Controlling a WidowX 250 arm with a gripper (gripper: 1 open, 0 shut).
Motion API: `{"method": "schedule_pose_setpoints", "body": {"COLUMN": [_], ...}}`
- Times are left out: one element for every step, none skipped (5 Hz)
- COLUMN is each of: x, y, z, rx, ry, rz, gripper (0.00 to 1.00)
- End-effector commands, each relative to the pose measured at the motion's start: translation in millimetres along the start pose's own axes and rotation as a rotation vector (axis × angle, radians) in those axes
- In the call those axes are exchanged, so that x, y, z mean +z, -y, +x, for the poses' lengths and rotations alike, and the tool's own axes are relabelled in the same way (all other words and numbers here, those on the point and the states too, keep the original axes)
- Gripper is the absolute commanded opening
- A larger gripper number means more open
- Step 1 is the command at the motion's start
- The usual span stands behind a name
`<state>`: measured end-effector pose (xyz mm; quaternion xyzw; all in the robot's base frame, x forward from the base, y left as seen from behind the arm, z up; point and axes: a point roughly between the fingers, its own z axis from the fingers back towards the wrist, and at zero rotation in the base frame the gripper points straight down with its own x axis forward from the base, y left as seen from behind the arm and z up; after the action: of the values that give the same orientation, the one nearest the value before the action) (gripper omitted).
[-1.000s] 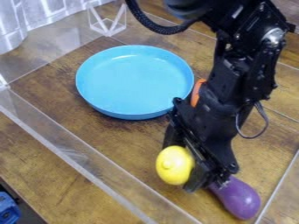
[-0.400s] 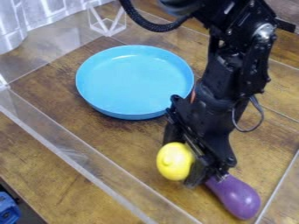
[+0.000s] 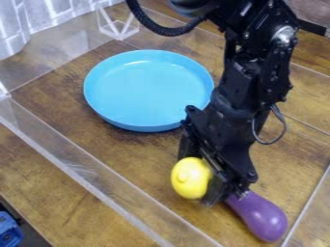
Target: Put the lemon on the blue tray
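The gripper [image 3: 209, 162] is down at the lemon [image 3: 191, 178], its dark fingers against the far side and the upper right of the fruit. How wide they stand, and whether they have a true hold, I cannot tell, since the lemon and the arm hide the gap. The lemon sits low in the view, near the clear wall [image 3: 93, 178], with the eggplant [image 3: 260, 216] just to its right. The tray [image 3: 150, 90] lies farther back on the counter [image 3: 126, 152], well apart from the fruit and with nothing on it.

The step in hand looks to be the grasp; the carrying is all to come. The lemon is round and glossy, so if the fingers close off its middle it could squirt out toward the wall. Much of it shows on the near side of the gripper (which makes me doubt the grip is centred). The eggplant lies close by the fingers and might be nudged, or block one of them as they close. On a low path to the tray, the fruit could knock the raised rim and drop, so a clear lift should come first. Let go near the edge, it might roll.
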<state>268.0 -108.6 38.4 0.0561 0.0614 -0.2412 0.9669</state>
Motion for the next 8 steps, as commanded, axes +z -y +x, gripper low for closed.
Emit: {"method": "schedule_pose_setpoints", "body": {"x": [7.3, 8.1, 10.1, 16.6, 22.9, 31.3, 33.7, 57.8], "y": [-8.0, -8.7, -9.4, -12.8, -16.1, -20.4, -23.4, -34.2], "z": [-1.6, -2.5, -3.3, -4.8, -6.2, -7.9, -8.6, -9.6], "rx": [0.025, 0.024, 0.024, 0.025, 0.027, 0.031, 0.031, 0.057], "ry": [0.026, 0.024, 0.024, 0.016, 0.008, 0.002, 0.0, 0.007], "rz": [-0.008, -0.012, -0.016, -0.006, 0.005, 0.016, 0.02, 0.046], "gripper": [0.0, 0.0, 0.0, 0.0, 0.0, 0.0, 0.0, 0.0]}}
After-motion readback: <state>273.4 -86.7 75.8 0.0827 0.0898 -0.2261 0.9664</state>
